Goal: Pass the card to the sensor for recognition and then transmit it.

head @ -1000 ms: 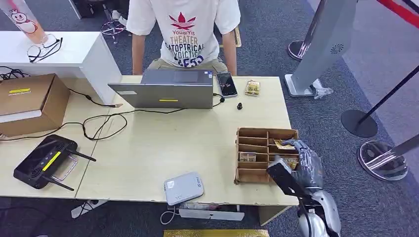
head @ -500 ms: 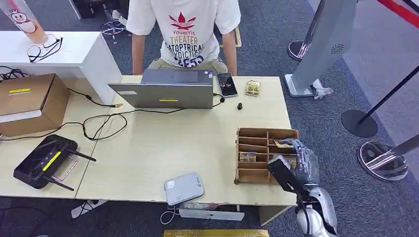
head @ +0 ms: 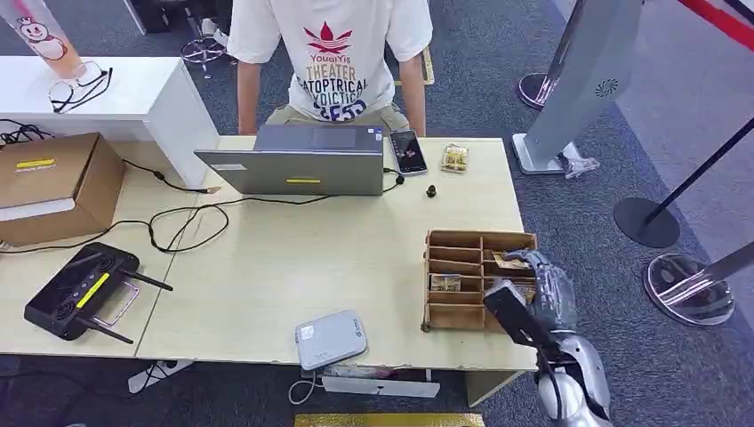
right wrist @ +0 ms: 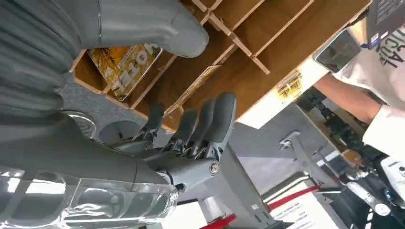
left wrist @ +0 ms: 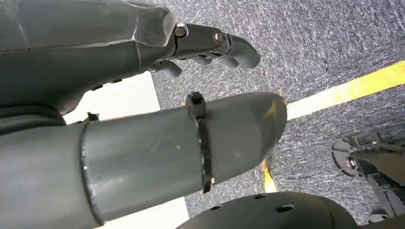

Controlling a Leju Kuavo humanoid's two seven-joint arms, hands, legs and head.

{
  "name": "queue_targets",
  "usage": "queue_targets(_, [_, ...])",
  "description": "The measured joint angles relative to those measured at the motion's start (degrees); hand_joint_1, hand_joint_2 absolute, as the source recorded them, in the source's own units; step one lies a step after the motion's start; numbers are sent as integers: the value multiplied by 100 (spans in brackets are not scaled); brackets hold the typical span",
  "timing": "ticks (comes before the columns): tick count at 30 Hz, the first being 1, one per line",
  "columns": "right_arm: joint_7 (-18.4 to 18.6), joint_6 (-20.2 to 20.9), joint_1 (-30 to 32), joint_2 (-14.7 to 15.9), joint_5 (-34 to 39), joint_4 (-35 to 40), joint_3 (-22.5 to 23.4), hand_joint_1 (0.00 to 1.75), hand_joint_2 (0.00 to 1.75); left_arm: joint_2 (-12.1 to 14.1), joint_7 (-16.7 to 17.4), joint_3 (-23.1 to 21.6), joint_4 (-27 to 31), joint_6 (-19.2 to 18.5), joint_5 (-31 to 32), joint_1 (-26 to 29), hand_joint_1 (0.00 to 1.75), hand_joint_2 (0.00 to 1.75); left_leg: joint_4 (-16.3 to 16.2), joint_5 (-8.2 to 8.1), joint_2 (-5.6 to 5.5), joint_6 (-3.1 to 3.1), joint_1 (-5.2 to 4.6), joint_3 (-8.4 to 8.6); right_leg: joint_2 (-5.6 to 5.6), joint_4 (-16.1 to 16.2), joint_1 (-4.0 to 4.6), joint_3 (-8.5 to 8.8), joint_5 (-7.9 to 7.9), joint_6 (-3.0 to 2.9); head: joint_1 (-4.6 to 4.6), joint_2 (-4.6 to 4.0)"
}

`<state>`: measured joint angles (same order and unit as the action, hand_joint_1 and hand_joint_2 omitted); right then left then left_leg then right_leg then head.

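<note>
A wooden divided box (head: 462, 242) stands at the table's right front. Several cards lie in its compartments: one gold card (head: 509, 261) close by my right hand (head: 549, 289), another (head: 445, 282) further left. My right hand hovers over the box's right side with fingers spread, holding nothing. In the right wrist view, the thumb (right wrist: 157, 26) and fingers (right wrist: 210, 121) bracket a yellow card printed HOTEL (right wrist: 125, 67) lying in a compartment, without touching it. The grey-white sensor box (head: 331, 339) sits at the table's front edge. My left hand (left wrist: 143, 95) hangs over carpet, holding nothing.
A person in a white T-shirt (head: 333, 53) sits behind a laptop (head: 298, 160) at the far side. A phone (head: 408, 151), a cardboard box (head: 53, 182), a black remote controller and cables lie on the table (head: 293, 258). Stanchion bases (head: 646, 222) stand on the right.
My right hand has crept slightly further over the box's right compartments. Everything else stays as it was.
</note>
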<state>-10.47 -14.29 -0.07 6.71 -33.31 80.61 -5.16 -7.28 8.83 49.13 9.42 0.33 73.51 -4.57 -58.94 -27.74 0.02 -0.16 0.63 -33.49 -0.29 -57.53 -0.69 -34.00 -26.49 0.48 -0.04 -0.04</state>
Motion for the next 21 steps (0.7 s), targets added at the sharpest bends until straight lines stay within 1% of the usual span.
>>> queue_targets(18, [2, -24, -6, 46, 61, -63, -68, 96, 175, 28, -42, 0, 0, 4, -39, 5, 0, 0, 0, 0, 0, 0, 0, -1, 0, 0, 0, 0, 0, 0, 0, 0])
queue_targets(19, [4, -26, -5, 46, 61, -63, -68, 103, 175, 28, -42, 0, 0, 4, -39, 5, 0, 0, 0, 0, 0, 0, 0, -1, 0, 0, 0, 0, 0, 0, 0, 0])
queue_targets(20, [7, -29, -4, 52, 61, -63, -68, 115, 175, 28, -44, 0, 0, 4, -39, 4, 0, 0, 0, 0, 0, 0, 0, 0, 0, 0, 0, 0, 0, 0, 0, 0])
queue_targets(21, [13, -31, -2, 57, 70, -63, -68, 122, 175, 28, -44, 0, 0, 9, -39, 4, 0, 0, 0, 0, 0, 0, 0, 0, 0, 0, 0, 0, 0, 0, 0, 0])
